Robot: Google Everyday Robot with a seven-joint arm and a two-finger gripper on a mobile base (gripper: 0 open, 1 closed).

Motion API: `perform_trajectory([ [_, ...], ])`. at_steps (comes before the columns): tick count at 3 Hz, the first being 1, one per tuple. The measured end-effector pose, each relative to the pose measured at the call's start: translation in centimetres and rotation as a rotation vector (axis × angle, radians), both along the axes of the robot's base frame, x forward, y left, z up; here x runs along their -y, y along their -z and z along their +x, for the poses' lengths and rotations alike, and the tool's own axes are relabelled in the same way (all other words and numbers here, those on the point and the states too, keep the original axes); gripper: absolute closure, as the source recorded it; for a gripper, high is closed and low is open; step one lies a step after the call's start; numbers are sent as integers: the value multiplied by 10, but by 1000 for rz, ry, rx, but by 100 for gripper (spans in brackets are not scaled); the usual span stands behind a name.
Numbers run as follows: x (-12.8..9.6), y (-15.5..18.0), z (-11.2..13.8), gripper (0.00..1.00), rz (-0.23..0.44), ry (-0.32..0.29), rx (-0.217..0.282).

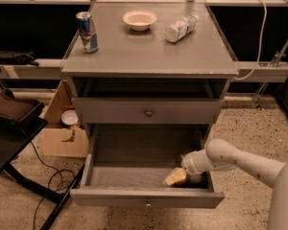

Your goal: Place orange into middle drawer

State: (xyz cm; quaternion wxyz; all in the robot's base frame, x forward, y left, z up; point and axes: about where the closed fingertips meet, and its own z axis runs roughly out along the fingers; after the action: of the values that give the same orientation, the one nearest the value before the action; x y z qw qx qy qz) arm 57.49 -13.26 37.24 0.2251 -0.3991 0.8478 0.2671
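The middle drawer [134,176] is pulled out below the table top, with a flat grey floor and a front panel with a small knob [148,204]. My gripper [175,177] reaches in from the right and sits low over the drawer floor at its front right corner, just behind the front panel. Its pale tip points left. The orange shows as a small yellowish shape at the gripper tip.
A closed upper drawer [148,110] sits above. On the table top stand a drink can [87,31], a white bowl [139,19] and a lying white plastic bottle [180,28]. A cardboard box [62,133] and cables lie on the floor at left.
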Motion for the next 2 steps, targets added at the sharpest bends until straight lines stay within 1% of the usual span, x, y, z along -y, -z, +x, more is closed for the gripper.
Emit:
perform_trajectory([
  [1, -1, 1, -2, 0, 2, 3, 0],
  [2, 4, -26, -17, 0, 21, 9, 43],
])
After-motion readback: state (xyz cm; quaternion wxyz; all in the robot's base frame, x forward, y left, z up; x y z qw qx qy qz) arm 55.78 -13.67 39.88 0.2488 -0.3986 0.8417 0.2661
